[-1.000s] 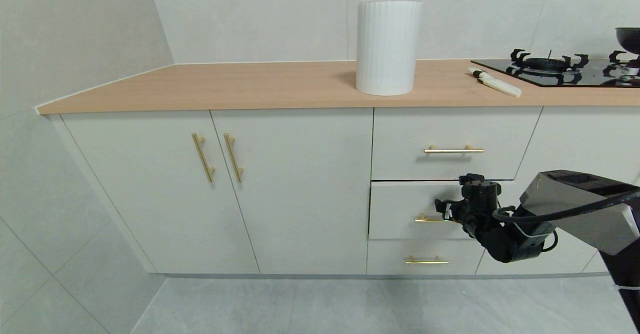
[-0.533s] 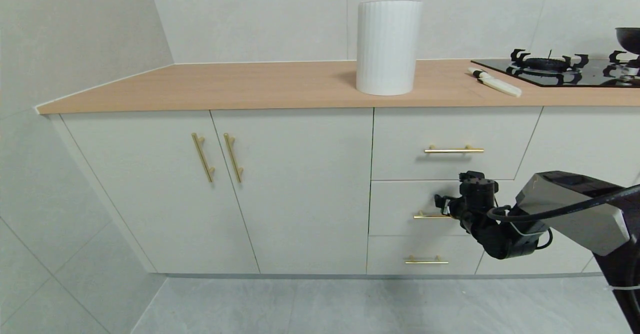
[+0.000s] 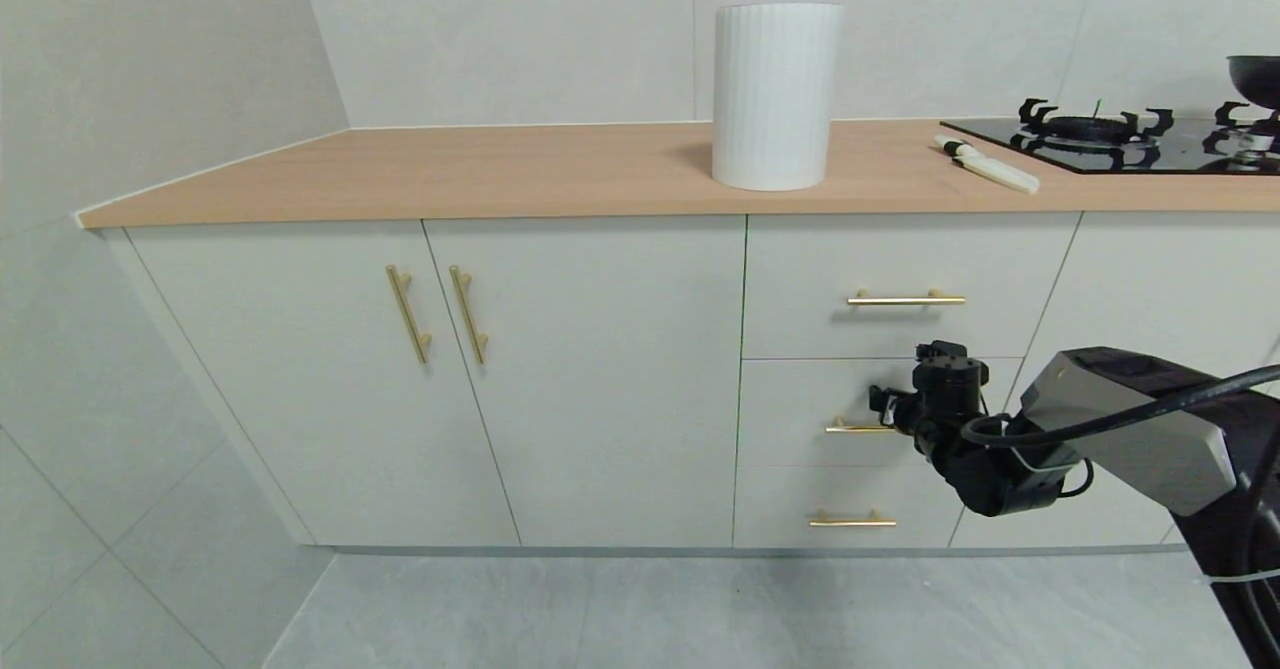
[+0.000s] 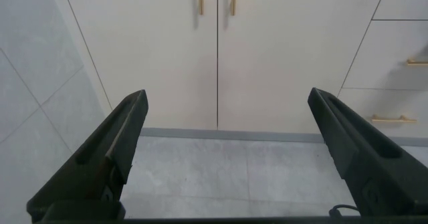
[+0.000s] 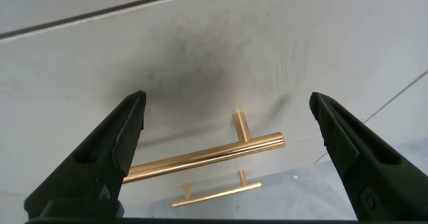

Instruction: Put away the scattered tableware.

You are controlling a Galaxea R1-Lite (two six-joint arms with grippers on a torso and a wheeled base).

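A cream-handled knife [image 3: 987, 164] lies on the wooden counter [image 3: 480, 171] next to the hob. A tall white ribbed holder [image 3: 771, 96] stands mid-counter. My right gripper [image 3: 890, 411] is down at the middle drawer [image 3: 800, 399], right at its gold handle [image 3: 850, 429]. In the right wrist view the gripper [image 5: 226, 103] is open, its fingers wide apart on either side of the handle [image 5: 207, 156], close to the drawer front. My left gripper [image 4: 226, 100] is open and holds nothing, low in front of the double cupboard doors [image 4: 217, 43].
A black gas hob [image 3: 1110, 139] with a dark pot [image 3: 1255, 74] sits at the counter's right end. The top drawer [image 3: 905, 299] and bottom drawer [image 3: 850, 521] are shut. A tiled wall closes the left side, and grey floor [image 3: 640, 609] lies below.
My right gripper has moved up and in toward the cabinet. The middle drawer, slightly out a second ago, now sits flush with the other fronts.
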